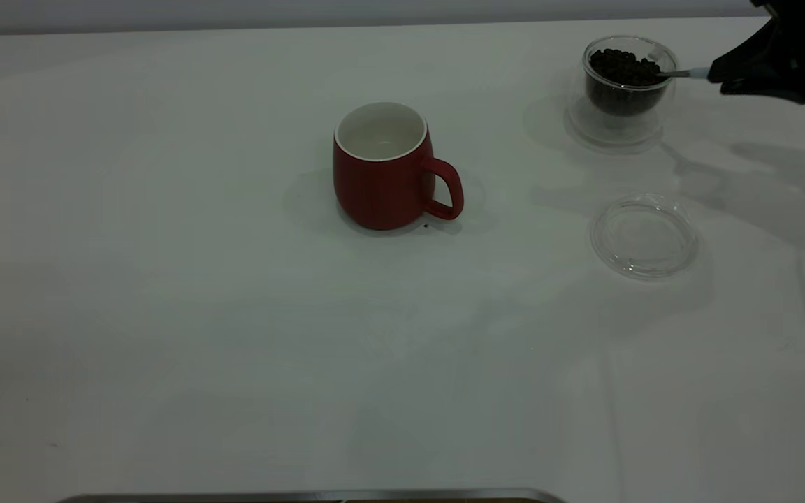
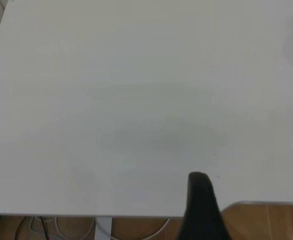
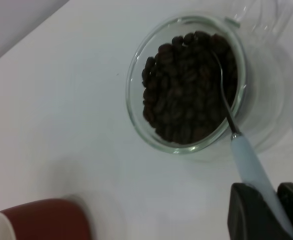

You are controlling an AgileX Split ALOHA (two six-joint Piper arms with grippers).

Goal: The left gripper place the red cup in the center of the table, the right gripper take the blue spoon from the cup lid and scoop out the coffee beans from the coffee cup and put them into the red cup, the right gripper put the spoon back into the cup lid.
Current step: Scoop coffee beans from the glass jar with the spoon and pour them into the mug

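The exterior and right wrist views show the black right gripper [image 3: 274,212] pinching the pale-blue-handled metal spoon [image 3: 246,160], its bowl buried among dark coffee beans [image 3: 186,95] in the clear glass cup [image 1: 627,78] near the white table's [image 1: 200,335] far right corner. The rounded dark-red mug [image 1: 385,168] stands mid-table; the flat clear glass lid [image 1: 643,236] lies toward the right edge. The left gripper [image 2: 201,210] is mostly cut off, its state unclear.

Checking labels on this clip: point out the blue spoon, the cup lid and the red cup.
blue spoon [image 3: 250,165], right wrist view, pale handle.
cup lid [image 1: 644,236], exterior view, centre of the disc.
red cup [image 1: 378,190], exterior view, outer wall.
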